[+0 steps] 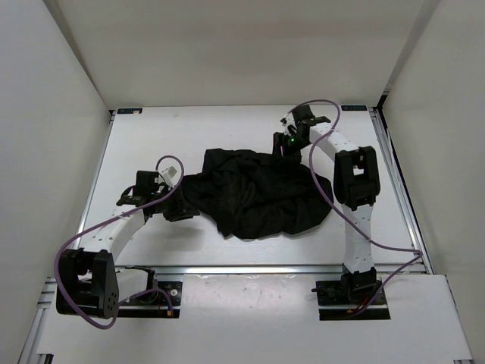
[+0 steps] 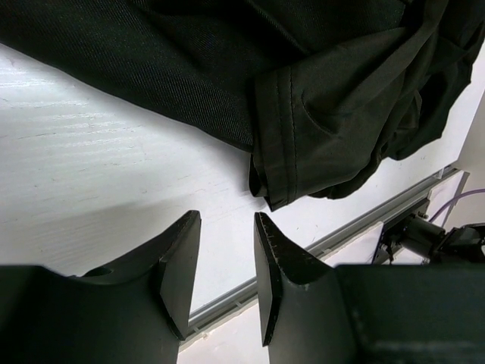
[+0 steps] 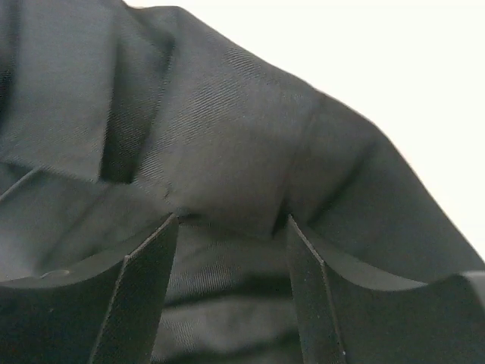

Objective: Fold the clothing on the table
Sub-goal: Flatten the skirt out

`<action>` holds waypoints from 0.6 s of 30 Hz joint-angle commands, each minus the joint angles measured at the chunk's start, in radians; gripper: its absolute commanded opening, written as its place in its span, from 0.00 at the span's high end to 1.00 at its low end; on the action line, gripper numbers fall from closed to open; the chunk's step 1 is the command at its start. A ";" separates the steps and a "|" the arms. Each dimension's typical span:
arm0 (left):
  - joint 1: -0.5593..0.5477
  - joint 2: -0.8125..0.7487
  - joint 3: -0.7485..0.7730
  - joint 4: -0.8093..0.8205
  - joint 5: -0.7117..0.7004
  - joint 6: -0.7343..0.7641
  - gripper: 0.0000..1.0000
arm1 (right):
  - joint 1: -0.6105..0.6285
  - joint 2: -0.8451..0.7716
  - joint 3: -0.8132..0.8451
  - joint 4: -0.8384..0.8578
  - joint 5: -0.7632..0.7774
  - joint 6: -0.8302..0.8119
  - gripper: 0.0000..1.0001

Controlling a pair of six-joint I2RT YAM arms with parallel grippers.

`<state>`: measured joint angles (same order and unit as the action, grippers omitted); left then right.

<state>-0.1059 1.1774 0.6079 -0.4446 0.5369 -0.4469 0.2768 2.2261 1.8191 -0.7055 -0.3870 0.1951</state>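
Two grippers spread, left gripper [image 2: 227,262] empty, right gripper [image 3: 231,243] at one bunched clothing [image 1: 258,193], one table [image 1: 151,144]

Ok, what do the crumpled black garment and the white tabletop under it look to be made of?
Crumpled black garment: woven cloth, matte, probably a cotton-type twill; fine diagonal weave lines and a stitched hem show. White tabletop: hard, smooth board with slight sheen, maybe laminate or paint; light streaks across it.
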 commanded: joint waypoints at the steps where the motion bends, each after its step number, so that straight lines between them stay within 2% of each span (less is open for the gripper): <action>1: 0.006 -0.002 -0.007 0.000 0.023 -0.001 0.55 | 0.007 0.073 0.074 -0.032 -0.038 -0.013 0.45; 2: 0.008 0.004 -0.005 -0.003 0.024 0.002 0.55 | 0.015 0.085 0.101 -0.047 -0.032 -0.005 0.51; 3: 0.009 0.002 -0.002 -0.003 0.026 -0.006 0.55 | 0.016 0.107 0.112 -0.058 -0.033 -0.009 0.79; 4: 0.011 0.001 -0.008 -0.002 0.026 -0.001 0.55 | 0.013 0.110 0.137 -0.074 -0.007 -0.006 1.00; 8: 0.015 -0.005 -0.017 0.000 0.028 -0.010 0.56 | 0.030 0.032 0.189 -0.089 -0.004 -0.003 1.00; 11: 0.015 0.004 -0.022 0.004 0.035 -0.013 0.57 | 0.052 -0.115 0.209 -0.089 -0.025 -0.025 1.00; 13: 0.011 0.008 -0.025 0.014 0.028 -0.018 0.56 | 0.080 -0.271 0.177 -0.077 -0.046 -0.046 1.00; 14: 0.008 0.016 -0.023 0.015 0.034 -0.018 0.56 | 0.096 -0.305 0.134 -0.078 -0.038 -0.065 1.00; 16: 0.003 0.021 -0.023 0.020 0.031 -0.019 0.56 | 0.142 -0.480 0.034 -0.078 -0.033 -0.077 1.00; 18: 0.006 0.031 -0.022 0.021 0.037 -0.018 0.57 | 0.200 -0.615 -0.143 -0.094 -0.038 -0.115 1.00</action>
<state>-0.0959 1.2015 0.5900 -0.4404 0.5449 -0.4644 0.3916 1.8378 1.8175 -0.7540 -0.3874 0.1463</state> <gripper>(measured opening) 0.437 0.006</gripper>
